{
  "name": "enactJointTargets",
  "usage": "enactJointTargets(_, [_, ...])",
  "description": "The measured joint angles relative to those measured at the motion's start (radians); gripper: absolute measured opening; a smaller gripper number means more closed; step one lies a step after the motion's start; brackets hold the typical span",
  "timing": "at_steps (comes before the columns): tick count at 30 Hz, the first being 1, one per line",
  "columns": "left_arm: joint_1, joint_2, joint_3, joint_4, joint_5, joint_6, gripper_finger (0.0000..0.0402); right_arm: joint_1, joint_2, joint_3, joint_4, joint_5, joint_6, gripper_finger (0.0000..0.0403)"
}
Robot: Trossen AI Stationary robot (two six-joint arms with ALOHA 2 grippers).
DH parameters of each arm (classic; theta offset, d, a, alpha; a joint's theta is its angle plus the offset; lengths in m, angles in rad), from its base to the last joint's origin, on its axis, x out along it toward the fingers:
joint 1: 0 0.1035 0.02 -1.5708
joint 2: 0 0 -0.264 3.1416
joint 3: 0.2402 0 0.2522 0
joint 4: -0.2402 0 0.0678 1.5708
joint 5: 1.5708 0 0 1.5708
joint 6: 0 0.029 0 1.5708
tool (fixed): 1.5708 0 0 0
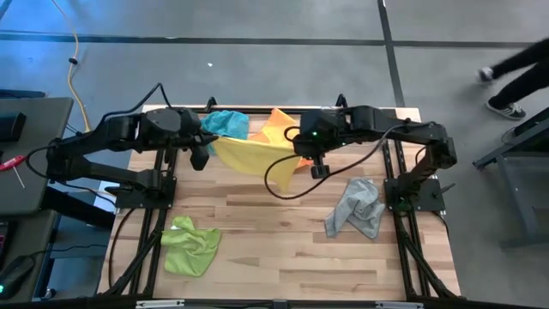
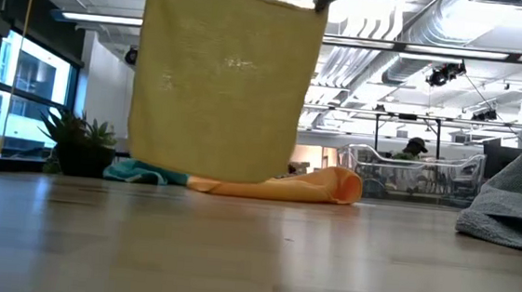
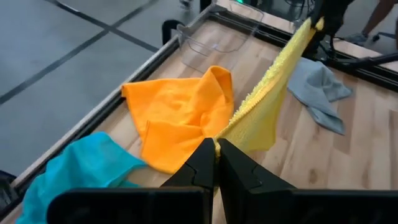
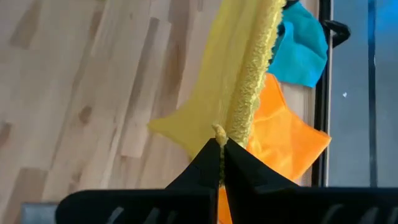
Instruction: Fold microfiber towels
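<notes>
We see two matte black arms built of chunky jointed segments, with black cables looping loose beside them. A small green light glows on the right arm's wrist housing. Each hand, left hand (image 3: 216,163) and right hand (image 4: 219,163), ends in two flat, black, wedge-shaped fingers that taper to narrow tips.

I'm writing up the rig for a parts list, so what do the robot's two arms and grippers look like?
Both arms are matte black, built of chunky jointed segments. The left arm and right arm each trail black cables; one long loop hangs under the right arm's wrist, where a small green light shows. The left gripper and right gripper each end in two black, wedge-shaped fingers tapering to narrow tips.
</notes>
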Motion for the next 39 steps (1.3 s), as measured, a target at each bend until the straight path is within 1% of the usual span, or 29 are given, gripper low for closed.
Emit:
enactJointTargets(3, [0.018,-0.001,-0.039,0.076,-0.023,0.037,0.0000,-0.014,0.010,-0.001,-0.014,0.017,-0.039,0.0000])
enactJointTargets(6, [0.067,-0.002,-0.059,0.102,-0.022,0.094,0.0000,-0.043,0.007,-0.001,-0.005,0.031,-0.076,0.0000])
enactJointTargets(9, [0.124,0.014,-0.063,0.106,0.011,0.156,0.0000,-0.072,0.000,-0.001,0.003,0.031,-0.101,0.0000])
enactJointTargets(11, [0.153,0.022,-0.063,0.109,0.035,0.170,0.0000,-0.080,0.000,-0.001,0.002,0.030,-0.110,0.0000])
enactJointTargets(13, [0.168,0.022,-0.063,0.105,0.053,0.172,0.0000,-0.067,0.000,-0.001,0.002,0.029,-0.110,0.0000])
enactJointTargets(16, [0.160,0.022,-0.063,0.065,0.058,0.161,0.0000,-0.021,0.009,0.000,0.001,0.030,-0.103,0.0000])
enactJointTargets(19, [0.121,0.020,-0.096,0.054,0.040,0.134,0.0000,0.032,0.037,0.000,-0.016,0.032,-0.060,0.0000])
enactJointTargets(22, [0.076,-0.001,-0.192,0.068,0.037,0.063,0.0000,0.089,0.081,-0.001,-0.033,0.039,-0.031,0.0000])
enactJointTargets(25, [0.016,-0.024,-0.300,0.101,0.060,-0.053,0.0000,0.141,0.117,-0.002,-0.033,0.036,0.006,0.0000])
enactJointTargets(29, [-0.096,-0.039,-0.418,0.162,0.091,-0.196,0.0000,0.199,0.160,-0.002,-0.033,0.004,0.078,0.0000])
enactJointTargets(34, [-0.246,-0.040,-0.495,0.170,0.100,-0.354,0.0000,0.278,0.229,-0.002,-0.008,-0.038,0.154,0.0000])
enactJointTargets(39, [-0.391,-0.039,-0.522,0.167,0.103,-0.488,0.0000,0.360,0.316,-0.002,0.033,-0.071,0.190,0.0000])
